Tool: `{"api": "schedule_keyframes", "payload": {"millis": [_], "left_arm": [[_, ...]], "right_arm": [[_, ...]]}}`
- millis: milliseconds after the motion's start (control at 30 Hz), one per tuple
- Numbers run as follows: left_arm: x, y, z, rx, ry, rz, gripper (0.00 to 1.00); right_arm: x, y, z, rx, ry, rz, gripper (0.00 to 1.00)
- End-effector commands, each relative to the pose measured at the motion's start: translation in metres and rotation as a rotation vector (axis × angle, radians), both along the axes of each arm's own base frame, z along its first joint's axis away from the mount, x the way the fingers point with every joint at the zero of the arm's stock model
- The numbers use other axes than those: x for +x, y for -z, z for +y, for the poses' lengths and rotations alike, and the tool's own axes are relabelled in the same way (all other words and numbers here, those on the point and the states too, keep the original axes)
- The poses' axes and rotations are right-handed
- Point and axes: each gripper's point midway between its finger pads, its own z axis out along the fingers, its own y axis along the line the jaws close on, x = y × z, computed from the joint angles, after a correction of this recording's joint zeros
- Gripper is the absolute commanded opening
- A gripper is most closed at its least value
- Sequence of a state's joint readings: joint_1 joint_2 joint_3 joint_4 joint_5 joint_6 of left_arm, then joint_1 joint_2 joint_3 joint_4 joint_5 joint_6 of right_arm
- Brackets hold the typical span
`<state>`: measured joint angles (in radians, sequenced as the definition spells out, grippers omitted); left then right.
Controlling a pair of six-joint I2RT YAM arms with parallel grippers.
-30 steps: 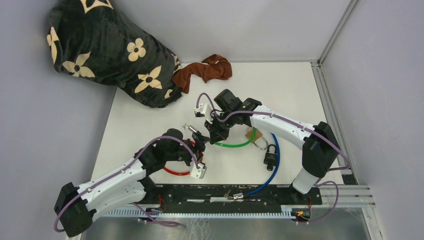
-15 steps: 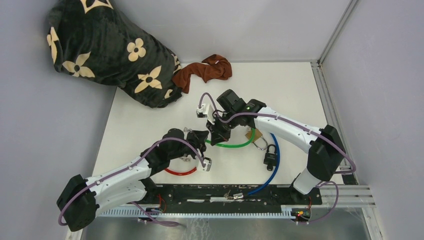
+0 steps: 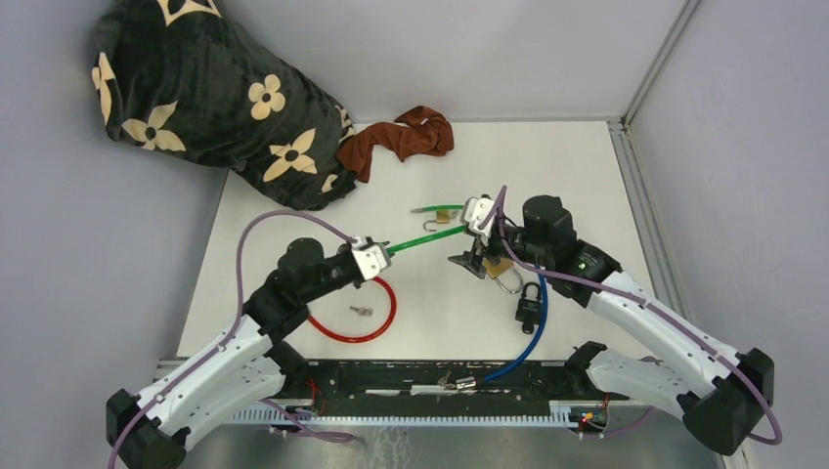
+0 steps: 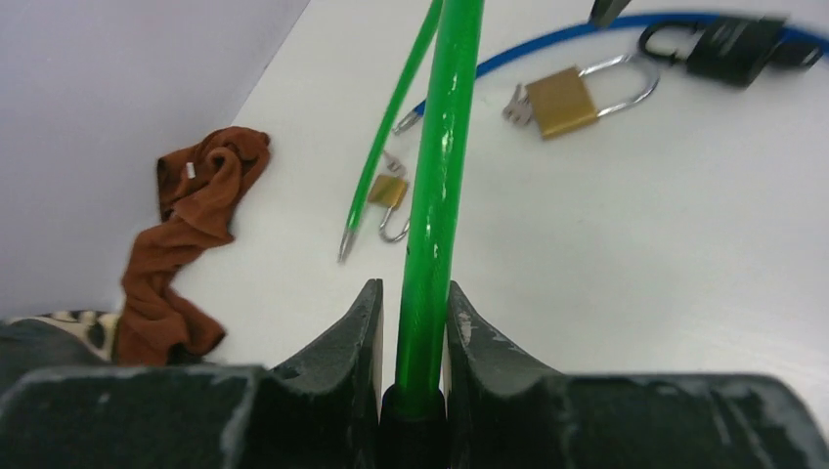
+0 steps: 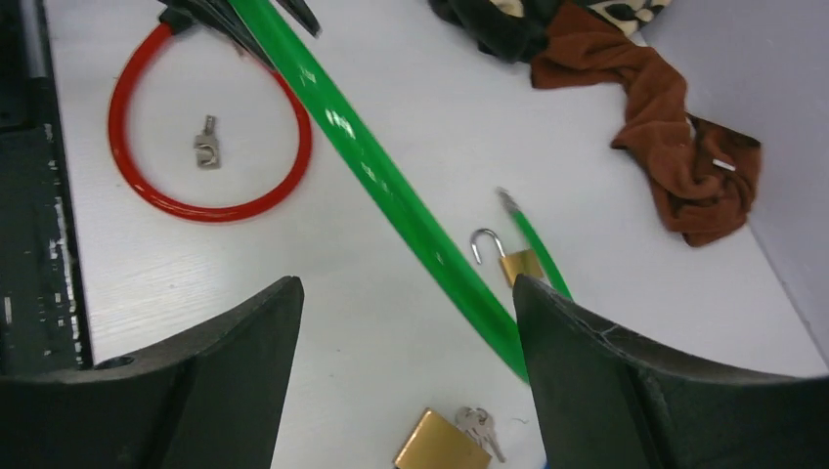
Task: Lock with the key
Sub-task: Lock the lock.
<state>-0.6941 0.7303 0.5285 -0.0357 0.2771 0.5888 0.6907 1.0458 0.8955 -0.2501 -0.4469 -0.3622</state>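
Right gripper (image 3: 467,262) backs off toward 3 o'clock since earlier frame, fingers now spread, empty. Left gripper (image 4: 415,322) clenched on green cable (image 3: 425,238) end. At 7 o'clock of table centre, loose key (image 3: 363,311) lies inside red cable (image 5: 196,211) loop. At 12 o'clock, small brass padlock (image 4: 388,191), shackle open. Locking apparently not done: key pickup, insertion, turn remain.

A white table (image 3: 547,166) stands enclosed by plain pale grey walls (image 3: 489,49), evenly lit.
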Motion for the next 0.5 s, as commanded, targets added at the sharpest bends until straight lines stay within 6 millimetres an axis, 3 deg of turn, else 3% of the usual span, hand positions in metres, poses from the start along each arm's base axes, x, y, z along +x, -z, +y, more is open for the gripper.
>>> {"api": "schedule_keyframes", "payload": {"millis": [0, 200, 300, 333, 400, 467], "left_arm": [[-0.033, -0.053, -0.016, -0.392, 0.046, 0.332, 0.02], [-0.042, -0.055, -0.010, -0.532, 0.048, 0.432, 0.02], [-0.042, -0.067, -0.006, -0.605, 0.044, 0.415, 0.02], [-0.042, -0.071, -0.005, -0.623, 0.046, 0.406, 0.02], [-0.045, -0.075, -0.004, -0.643, 0.066, 0.384, 0.02], [-0.043, -0.078, -0.002, -0.663, 0.060, 0.371, 0.02]], "right_arm": [[0.039, -0.011, -0.017, 0.068, 0.148, -0.184, 0.84], [0.080, 0.004, -0.055, 0.108, 0.344, -0.181, 0.86], [0.091, 0.012, -0.069, 0.183, 0.431, -0.143, 0.87], [0.090, 0.016, -0.067, 0.224, 0.432, -0.123, 0.87], [0.080, 0.028, -0.055, 0.326, 0.390, -0.051, 0.98], [0.066, 0.040, -0.038, 0.435, 0.332, 0.041, 0.98]]}}
